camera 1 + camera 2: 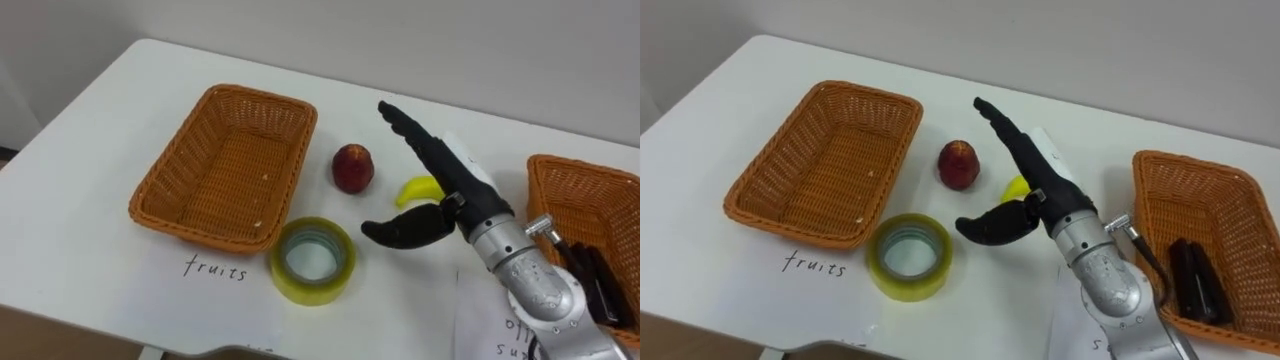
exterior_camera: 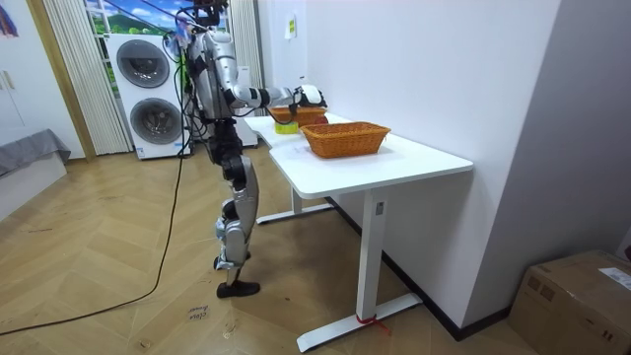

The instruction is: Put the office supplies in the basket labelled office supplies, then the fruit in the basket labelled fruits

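- The robot's right hand (image 1: 447, 172) hangs over the white table (image 1: 90, 120) with fingers straight and thumb spread apart; it holds nothing.
- The small yellow banana (image 1: 417, 189) lies just under the hand, between thumb and fingers.
- The banana is probably light, a little soft and smooth; taking it across the middle, without squeezing, seems best.
- The round red apple (image 1: 352, 167) lies near, to the left of the fingers; it is likely firmer and may roll.
- The empty woven wicker basket (image 1: 150, 200) is further left of the hand.
- The yellow tape roll (image 1: 313, 260) lies left of the thumb.

"fruits" label (image 1: 215, 268) on white table (image 1: 80, 255)
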